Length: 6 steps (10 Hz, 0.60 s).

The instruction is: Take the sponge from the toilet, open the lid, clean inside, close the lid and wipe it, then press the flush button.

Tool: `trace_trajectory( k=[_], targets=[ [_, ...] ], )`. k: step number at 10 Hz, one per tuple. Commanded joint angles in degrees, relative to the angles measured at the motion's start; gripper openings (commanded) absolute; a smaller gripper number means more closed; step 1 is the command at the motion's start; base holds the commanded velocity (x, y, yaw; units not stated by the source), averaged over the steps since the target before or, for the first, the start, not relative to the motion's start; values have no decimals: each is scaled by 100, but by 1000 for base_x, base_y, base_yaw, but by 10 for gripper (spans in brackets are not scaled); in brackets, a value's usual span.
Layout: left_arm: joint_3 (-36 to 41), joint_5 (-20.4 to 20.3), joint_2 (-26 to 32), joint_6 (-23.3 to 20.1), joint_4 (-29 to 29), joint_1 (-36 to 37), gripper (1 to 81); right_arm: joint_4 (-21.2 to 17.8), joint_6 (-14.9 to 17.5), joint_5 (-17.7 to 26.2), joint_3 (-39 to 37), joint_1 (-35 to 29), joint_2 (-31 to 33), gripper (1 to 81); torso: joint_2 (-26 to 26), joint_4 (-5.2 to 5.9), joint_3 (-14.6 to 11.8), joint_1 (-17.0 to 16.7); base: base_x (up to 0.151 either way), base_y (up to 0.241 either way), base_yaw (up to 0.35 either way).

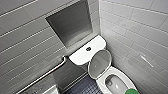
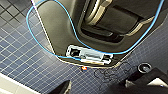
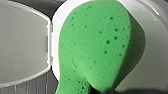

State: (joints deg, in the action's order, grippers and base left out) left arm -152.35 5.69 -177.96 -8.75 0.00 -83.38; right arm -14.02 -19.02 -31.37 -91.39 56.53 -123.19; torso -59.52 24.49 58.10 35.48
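The white toilet (image 1: 106, 76) stands in the corner, its oval lid (image 1: 99, 63) raised and leaning back against the tank (image 1: 80, 54). The dark round flush button (image 1: 88, 49) sits in the middle of the tank top. At the near rim of the bowl is the bright green sponge (image 1: 131, 91). In the right wrist view the sponge (image 3: 100, 45) looms large over the bowl, pinched at its lower end by my right gripper (image 3: 100, 91), with the raised lid (image 3: 22, 42) beyond. My left gripper (image 2: 100, 86) hangs open and empty above the dark blue floor tiles.
A metal grab bar (image 1: 45, 75) runs along the grey tiled wall left of the tank, below a recessed niche (image 1: 71, 22). The right wall (image 1: 140, 37) stands close beside the bowl. My own base with a blue cable (image 2: 37, 15) is near the left arm.
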Motion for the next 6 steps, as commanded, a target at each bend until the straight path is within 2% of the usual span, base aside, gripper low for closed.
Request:
trace_trajectory(
  k=[1, 3, 6],
  targets=[
    [-41, 521, 85, -12, 26, -192, 811, -155, 408, 1437, -427, -1216, -241, 10, 0, 0, 0, 0, 0, 0, 0],
    [-41, 521, 111, -4, 18, -192, 811, -119, 408, 2325, -1157, -2016, -874, 10, 0, 0, 0, 0, 0, 0, 0],
    [-41, 521, 102, -4, 18, -192, 811, -145, 390, 3022, -1828, -2948, -1404, 10, 0, 0, 0, 0, 0, 0, 0]
  ],
)
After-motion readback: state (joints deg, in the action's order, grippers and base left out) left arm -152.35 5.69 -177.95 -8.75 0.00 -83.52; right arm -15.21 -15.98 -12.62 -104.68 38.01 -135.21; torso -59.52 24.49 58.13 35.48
